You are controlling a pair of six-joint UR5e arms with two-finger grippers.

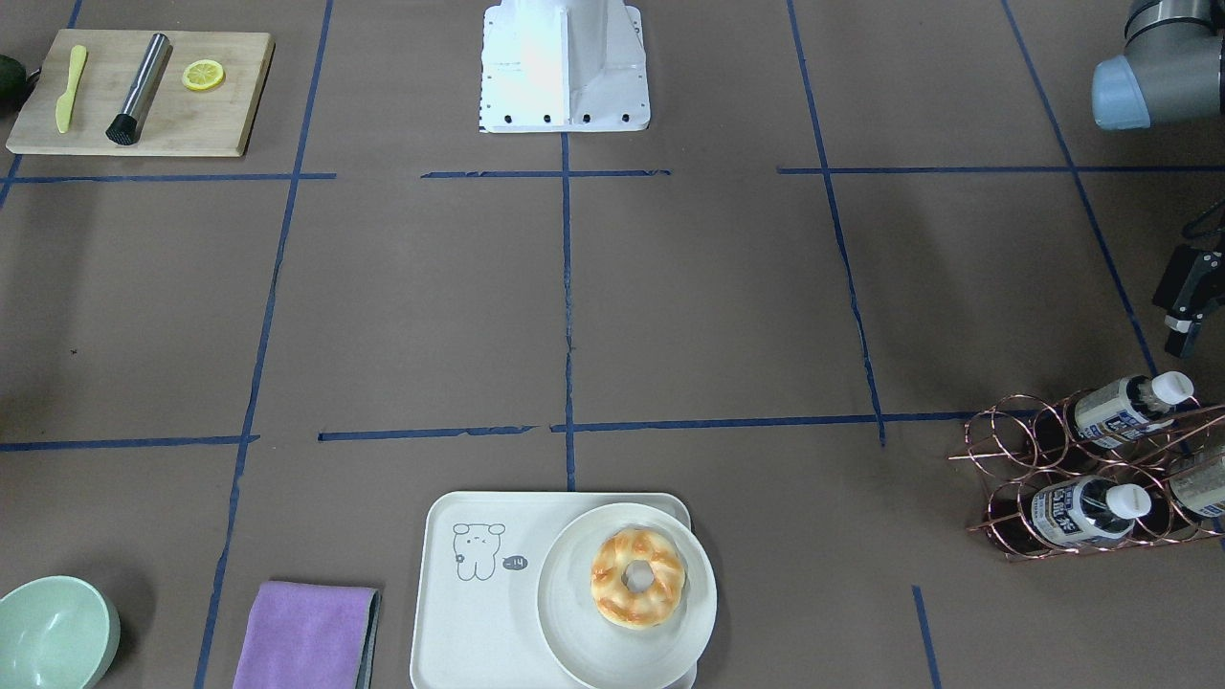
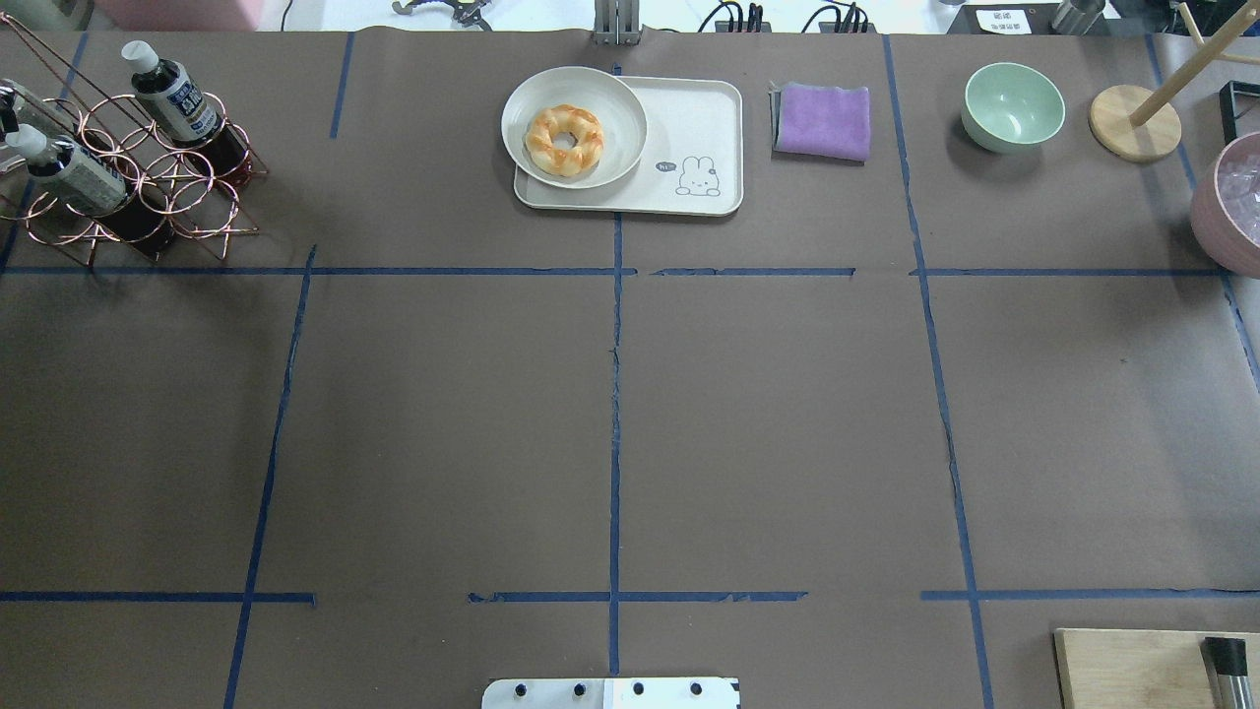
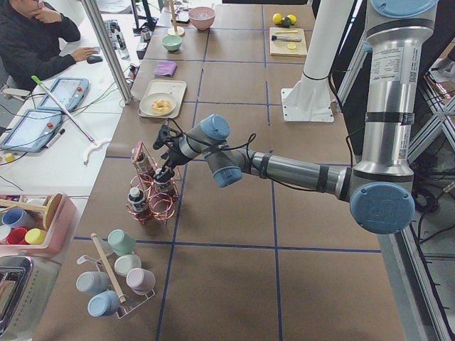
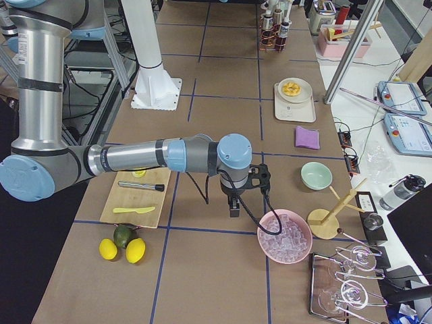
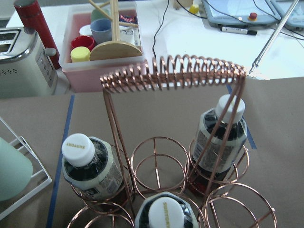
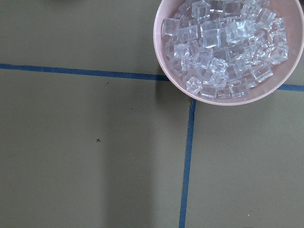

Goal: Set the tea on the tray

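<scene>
Three tea bottles with white caps lie in a copper wire rack [image 1: 1014,450]: one [image 1: 1115,407], one [image 1: 1081,507] and one cut by the edge [image 1: 1201,483]. They also show in the left wrist view, one at the left [image 5: 88,164] and one at the right [image 5: 221,137]. The cream tray [image 1: 469,593] with the line-drawn animal lies at the table's far edge from the robot. My left gripper [image 1: 1187,306] hangs just above the rack [image 3: 166,170]; it is open. My right gripper [image 4: 233,209] hovers far off beside the ice bowl; it is open.
A white plate [image 1: 565,612] with a donut [image 1: 637,577] covers half the tray. A purple cloth [image 1: 306,636] and a green bowl [image 1: 53,636] lie beside it. A cutting board [image 1: 144,91] holds tools. A pink bowl of ice [image 6: 228,47] is under the right wrist.
</scene>
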